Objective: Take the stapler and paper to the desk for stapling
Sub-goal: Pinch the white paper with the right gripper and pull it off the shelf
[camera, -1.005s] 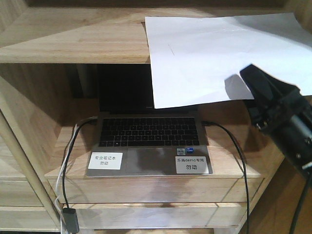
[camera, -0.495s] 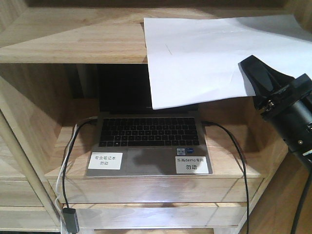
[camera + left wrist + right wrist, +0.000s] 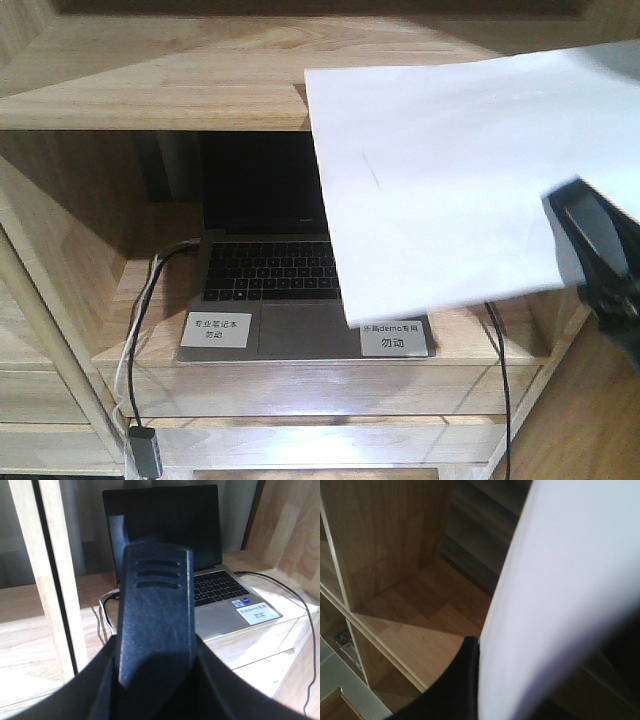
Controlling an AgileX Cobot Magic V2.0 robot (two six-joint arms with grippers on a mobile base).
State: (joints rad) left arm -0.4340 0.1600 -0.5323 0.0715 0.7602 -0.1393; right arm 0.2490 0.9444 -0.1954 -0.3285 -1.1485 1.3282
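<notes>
Shelving (image 3: 40,250) frames a laptop (image 3: 260,270), the left fingers' (image 3: 155,605) spread impossible to tell, and the paper (image 3: 450,170), pinched by the right fingers (image 3: 595,235), has come forward mostly off the upper shelf (image 3: 150,80), nearly free to carry off.

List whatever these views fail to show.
Small dark blue stapler: in no view but the left wrist one.
Silver laptop: front view, right part hidden behind the plain white paper sheet.
Right pincer: front view, cut off by the right edge.
Left pincer: wrist view, too close to tell whether it is open or shut.
</notes>
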